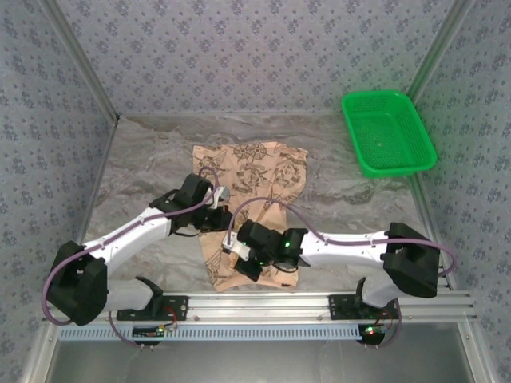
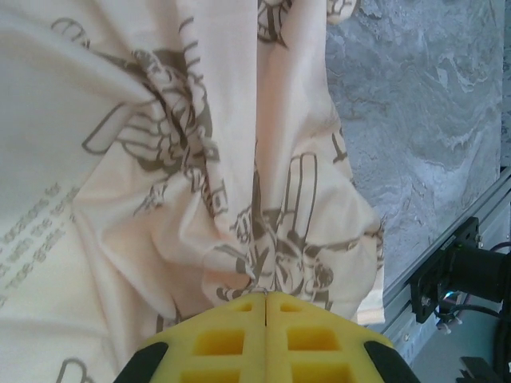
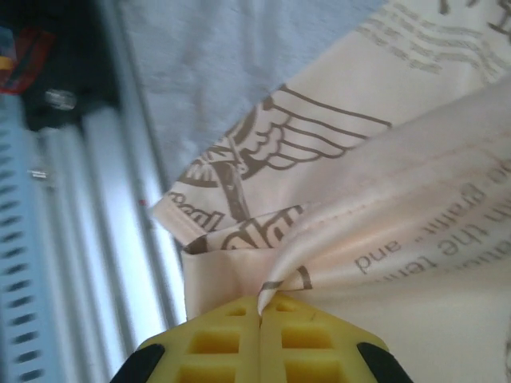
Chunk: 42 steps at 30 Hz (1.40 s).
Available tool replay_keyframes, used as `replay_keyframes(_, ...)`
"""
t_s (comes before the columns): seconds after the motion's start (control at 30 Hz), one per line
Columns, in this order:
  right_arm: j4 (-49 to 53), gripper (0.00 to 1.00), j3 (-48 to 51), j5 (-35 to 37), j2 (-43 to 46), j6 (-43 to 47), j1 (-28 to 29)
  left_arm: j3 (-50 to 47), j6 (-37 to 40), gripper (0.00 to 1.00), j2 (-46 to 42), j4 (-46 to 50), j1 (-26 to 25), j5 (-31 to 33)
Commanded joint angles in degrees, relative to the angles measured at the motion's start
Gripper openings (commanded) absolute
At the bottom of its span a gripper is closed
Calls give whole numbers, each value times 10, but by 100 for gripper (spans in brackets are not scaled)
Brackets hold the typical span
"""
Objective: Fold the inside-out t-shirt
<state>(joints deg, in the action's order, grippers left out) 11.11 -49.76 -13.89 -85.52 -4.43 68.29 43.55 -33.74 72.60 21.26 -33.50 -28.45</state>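
The inside-out t-shirt (image 1: 263, 171) lies in the middle of the table, peach-tan with dark brown emblems, running from the back down to the near rail. My left gripper (image 1: 214, 214) sits at its left edge about halfway down. In the left wrist view the yellow fingertips (image 2: 266, 299) are shut, with bunched cloth (image 2: 200, 159) gathered at them. My right gripper (image 1: 237, 249) is over the shirt's near part. In the right wrist view it (image 3: 261, 303) is shut on a fold of the paler cloth (image 3: 383, 199), which rises taut from the tips.
A green plastic basket (image 1: 374, 95) stands at the back right of the grey marbled table top. The aluminium rail (image 1: 319, 303) with both arm bases runs along the near edge, close to the shirt's hem (image 3: 172, 211). Patterned walls close in the sides and back.
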Motion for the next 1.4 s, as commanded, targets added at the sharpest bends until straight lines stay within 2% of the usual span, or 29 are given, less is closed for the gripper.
replay_keyframes(0.0, -34, 13, 29, -159, -22, 2, -36, -12, 3, 1, -13, 2, 2, 15)
replay_keyframes(0.03, -44, 19, 34, -155, -36, -3, -43, -15, 3, 1, -13, 1, 2, 15)
replay_keyframes(0.07, -43, 22, 32, -119, -50, -14, -47, -17, 2, 1, -12, -1, 3, 16)
replay_keyframes(0.2, -30, 25, 23, 33, -70, -71, -49, -22, 4, 0, -8, 1, 2, 18)
replay_keyframes(0.33, 23, 7, 9, 182, -56, -111, -38, -32, 2, 0, -9, -5, 2, 19)
replay_keyframes(0.43, 87, 5, -8, 309, -51, -153, -18, -36, 2, 0, -5, -11, 4, 22)
replay_keyframes(0.5, 103, 2, -11, 328, -46, -167, -19, -37, 2, 0, -1, -13, 3, 23)
replay_keyframes(0.53, 99, 3, -9, 321, -40, -165, -18, -38, 1, 0, 1, -15, 3, 23)
replay_keyframes(0.67, 8, 26, 24, 212, 8, -77, 12, -38, -9, 0, 8, -25, 5, 25)
replay_keyframes(0.73, -15, 34, 26, 185, 24, -37, 32, -35, -13, 0, 11, -30, 5, 31)
replay_keyframes(0.8, -31, 37, 25, 140, 25, 34, 41, -29, -20, 0, 16, -31, 6, 39)
replay_keyframes(0.9, -70, 40, 38, 156, 11, 178, 73, -22, -26, 0, 25, -35, 6, 39)
replay_keyframes(1.07, -54, 44, 33, 133, -32, 406, 54, -16, -30, 0, 42, -45, 6, 32)
replay_keyframes(1.17, 11, 46, 10, 84, -42, 466, 15, -11, -30, 0, 49, -45, 6, 24)
replay_keyframes(1.37, 72, 46, -36, 42, -81, 514, -26, -7, -30, 0, 48, -48, 6, 26)
